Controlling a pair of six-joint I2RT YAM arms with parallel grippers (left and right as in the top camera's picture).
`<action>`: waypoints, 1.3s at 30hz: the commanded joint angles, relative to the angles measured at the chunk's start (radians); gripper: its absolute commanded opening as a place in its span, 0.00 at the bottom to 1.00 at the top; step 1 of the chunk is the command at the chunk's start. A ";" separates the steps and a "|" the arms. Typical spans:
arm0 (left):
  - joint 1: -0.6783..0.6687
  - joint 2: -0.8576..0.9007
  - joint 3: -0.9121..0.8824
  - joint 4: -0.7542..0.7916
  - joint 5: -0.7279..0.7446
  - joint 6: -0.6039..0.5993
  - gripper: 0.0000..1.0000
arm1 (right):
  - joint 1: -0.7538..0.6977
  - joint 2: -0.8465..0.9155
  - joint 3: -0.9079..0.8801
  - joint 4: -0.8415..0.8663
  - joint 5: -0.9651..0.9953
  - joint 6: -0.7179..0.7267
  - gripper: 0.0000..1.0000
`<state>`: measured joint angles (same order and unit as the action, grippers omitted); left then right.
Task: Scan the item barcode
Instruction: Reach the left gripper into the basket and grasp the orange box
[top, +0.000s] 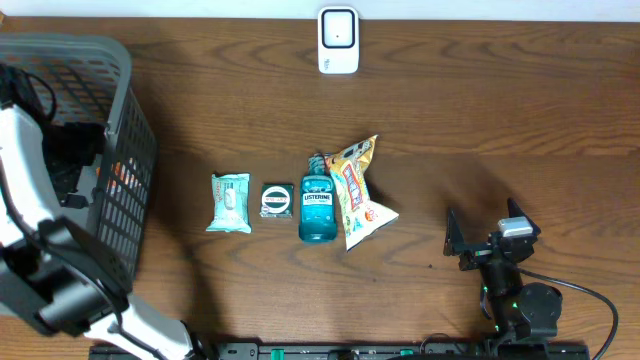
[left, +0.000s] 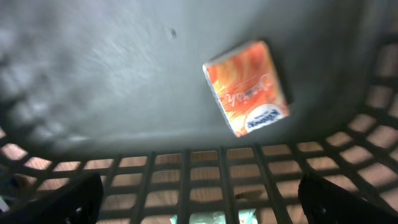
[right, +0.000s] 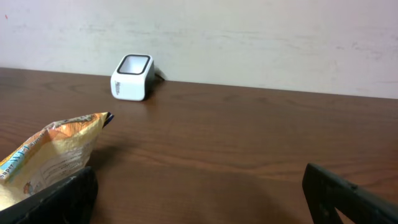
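An orange tissue pack (left: 247, 87) lies flat on the floor of the grey basket (left: 186, 163). My left gripper (left: 199, 208) hangs open above the basket floor, apart from the pack, with nothing between its fingers. The white barcode scanner (top: 338, 40) stands at the table's back edge and shows again in the right wrist view (right: 132, 76). My right gripper (top: 486, 225) rests open and empty at the front right, facing the scanner; its dark fingertips (right: 62, 199) frame bare table.
On the table's middle lie a wipes pack (top: 229, 202), a small square box (top: 276, 199), a blue Listerine bottle (top: 316, 207) and a yellow snack bag (top: 358, 190). The basket's rim (top: 100, 50) takes up the left side, with my left arm reaching into it.
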<state>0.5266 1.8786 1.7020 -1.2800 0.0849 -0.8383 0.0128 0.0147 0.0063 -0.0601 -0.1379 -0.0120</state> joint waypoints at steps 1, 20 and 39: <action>-0.002 0.104 -0.004 0.006 0.104 -0.014 0.98 | 0.010 -0.008 -0.001 -0.004 0.001 -0.004 0.99; -0.005 0.379 -0.007 0.115 0.151 -0.008 0.76 | 0.010 -0.008 -0.001 -0.004 0.001 -0.004 0.99; 0.043 0.058 -0.007 0.093 -0.023 0.113 0.92 | 0.010 -0.008 -0.001 -0.004 0.001 -0.004 0.99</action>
<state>0.5716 1.9911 1.6913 -1.1801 0.1719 -0.7582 0.0128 0.0147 0.0063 -0.0601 -0.1379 -0.0124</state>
